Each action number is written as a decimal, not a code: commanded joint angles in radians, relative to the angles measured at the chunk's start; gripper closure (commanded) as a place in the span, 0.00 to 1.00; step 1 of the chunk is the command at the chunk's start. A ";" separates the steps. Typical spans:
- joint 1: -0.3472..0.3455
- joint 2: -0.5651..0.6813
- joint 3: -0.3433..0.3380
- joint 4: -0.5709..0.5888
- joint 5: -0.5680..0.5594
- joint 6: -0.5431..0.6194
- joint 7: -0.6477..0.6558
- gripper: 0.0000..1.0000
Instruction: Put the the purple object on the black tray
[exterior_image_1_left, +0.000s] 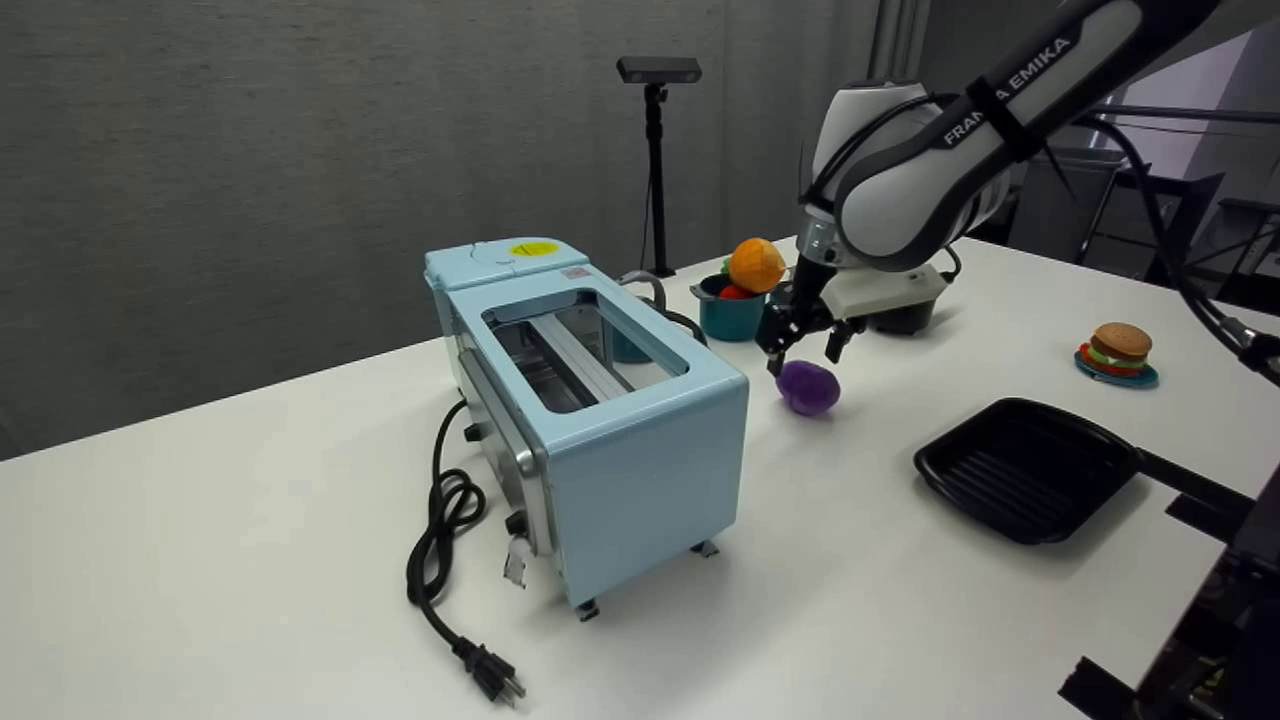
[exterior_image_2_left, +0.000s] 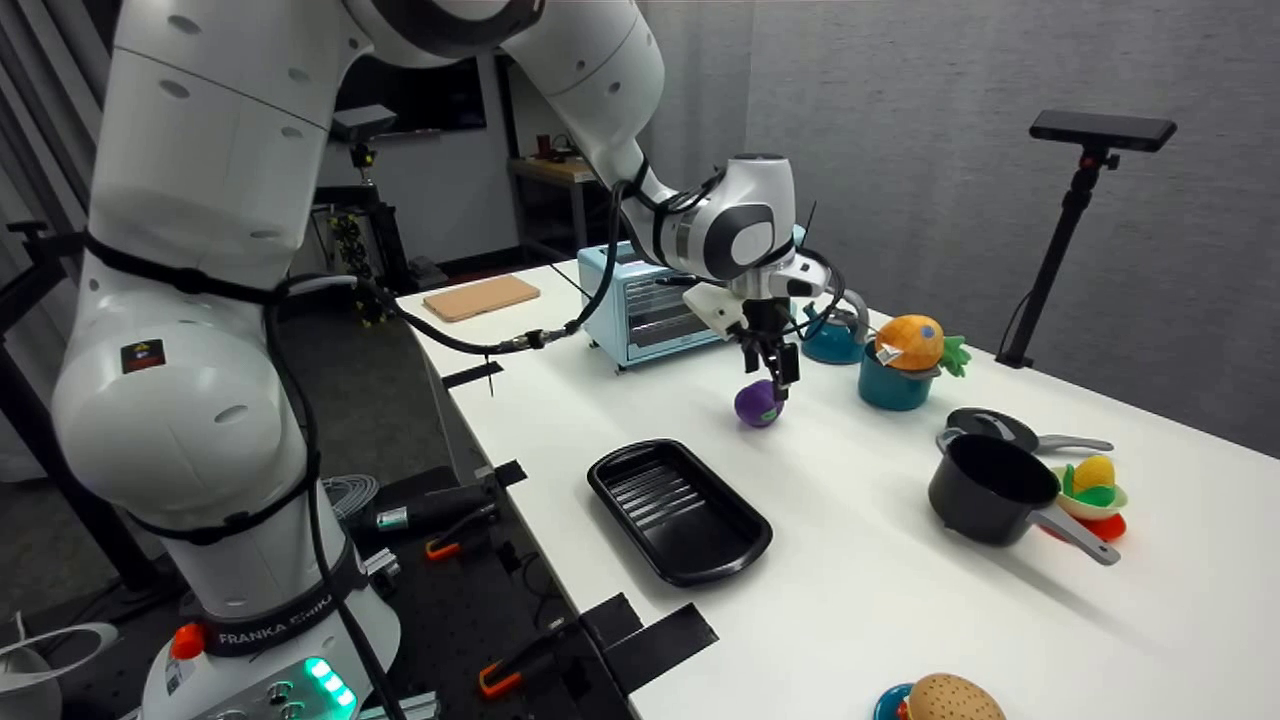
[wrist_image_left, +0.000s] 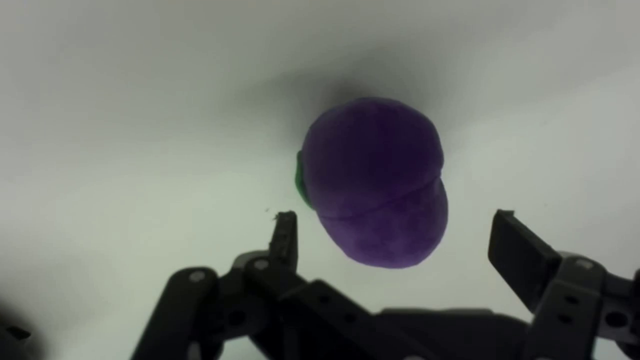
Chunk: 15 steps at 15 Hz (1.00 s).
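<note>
The purple object (exterior_image_1_left: 810, 390) is a rounded, matte purple item with a bit of green. It lies on the white table beside the toaster in both exterior views (exterior_image_2_left: 757, 405). In the wrist view it (wrist_image_left: 375, 175) sits mostly ahead of the fingertips, its near end between them. My gripper (wrist_image_left: 395, 214) is open, with a visible gap between the object and each finger. In both exterior views the gripper (exterior_image_1_left: 806, 360) points down just over the object (exterior_image_2_left: 768, 380). The black tray (exterior_image_2_left: 680, 510), squarish with a raised rim and ribbed base, stands apart from it and also shows elsewhere (exterior_image_1_left: 1030, 470).
A blue toaster oven (exterior_image_1_left: 650, 490) stands close to the purple object. A teal pot (exterior_image_2_left: 893, 388) holding an orange fruit is behind it. A black saucepan (exterior_image_2_left: 990, 490) and a toy burger (exterior_image_1_left: 1118, 352) are farther along the table. A black power cord (exterior_image_1_left: 440, 530) lies by the toaster.
</note>
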 joint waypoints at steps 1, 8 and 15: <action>0.026 0.017 -0.026 0.029 -0.003 -0.017 0.020 0.00; 0.054 0.000 -0.051 0.003 -0.033 -0.002 0.025 0.00; 0.055 0.006 -0.041 0.001 -0.033 -0.001 -0.002 0.00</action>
